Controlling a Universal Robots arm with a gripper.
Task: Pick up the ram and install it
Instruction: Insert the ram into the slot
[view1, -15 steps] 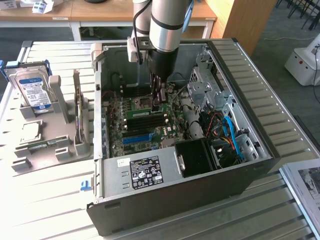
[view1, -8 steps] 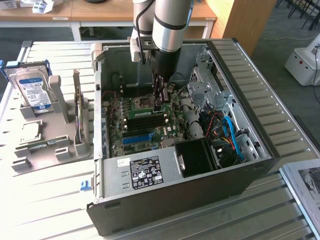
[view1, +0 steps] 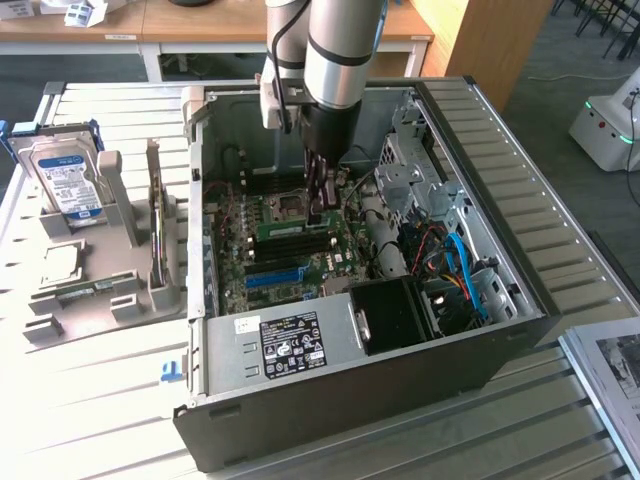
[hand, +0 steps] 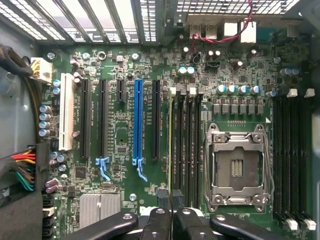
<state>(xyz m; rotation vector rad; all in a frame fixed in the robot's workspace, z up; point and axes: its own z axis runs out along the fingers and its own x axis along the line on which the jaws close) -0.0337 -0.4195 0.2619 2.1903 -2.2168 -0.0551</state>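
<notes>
The ram (view1: 290, 228) is held on edge just above the memory slots on the board inside the open computer case (view1: 500, 250). It is between the long blue slot (hand: 138, 120) and the processor socket (hand: 236, 167). The tool (view1: 318, 208) reaches down into the case, its fingers drawn narrow and, as far as I can judge, pinching the ram's thin top edge near one end.

The ram looks light, stiff and thin. It is probably fragile, so the bare long edges are the safest hold, away from the chips and contacts, and any push should go straight down into the slot.

The exterior view shows the green side of the ram, the arm, and the hard drive (view1: 68, 180) in its stand on the table (view1: 100, 400). The wrist view shows the ram edge-on as a thin pale line alongside the empty slots.
</notes>
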